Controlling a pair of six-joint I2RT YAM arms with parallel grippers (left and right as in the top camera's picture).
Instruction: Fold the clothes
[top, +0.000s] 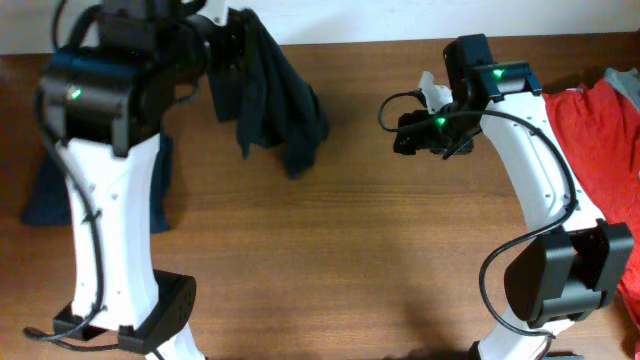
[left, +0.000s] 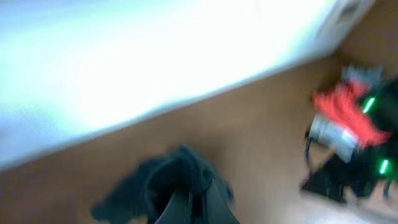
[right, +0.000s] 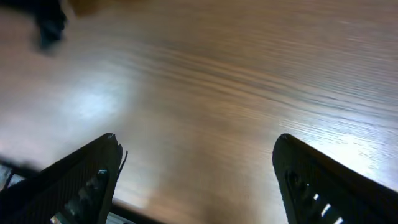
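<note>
One shirt (top: 270, 100) is held pinched, hanging, by the left gripper (left: 196, 202). The right gripper (right: 196, 146), spread wide near the shirt, is best brought to its free hem.

Looking down from the wrist, the right gripper (right: 196, 140) has its 2 dark fingers (right: 81, 180) spread wide, 1 at each lower corner. Between them lies the brown wooden table (right: 211, 74), its grain streaked with pale glare. A dark blurred shape (right: 50, 25), too soft to identify, sits top left.
</note>
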